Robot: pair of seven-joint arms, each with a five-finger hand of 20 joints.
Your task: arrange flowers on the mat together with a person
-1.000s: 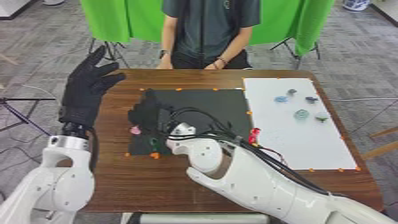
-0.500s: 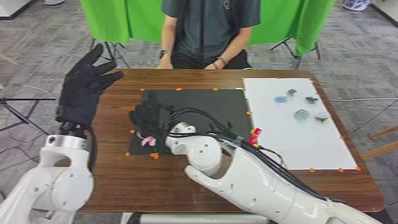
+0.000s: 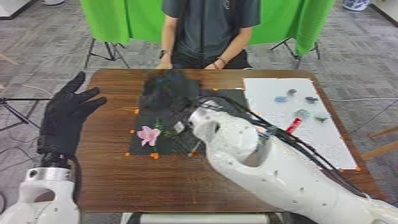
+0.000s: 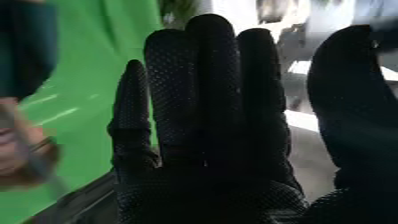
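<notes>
In the head view, a pink flower with a green stem lies on the lower left part of the black mat. The right hand is above the mat's far left part, away from the flower, with its fingers straight. In the right wrist view the right hand has straight fingers and thumb and holds nothing. The left hand stands raised beside the table's left edge, its fingers straight and spread.
A white sheet on the right bears several small bluish and green pieces, such as one at its right side. A red object shows beside the right arm. A person sits behind the table's far edge.
The right hand has moved off the pink flower toward the table's far edge, and the flower now lies in full view. The left hand has shifted left and down.
</notes>
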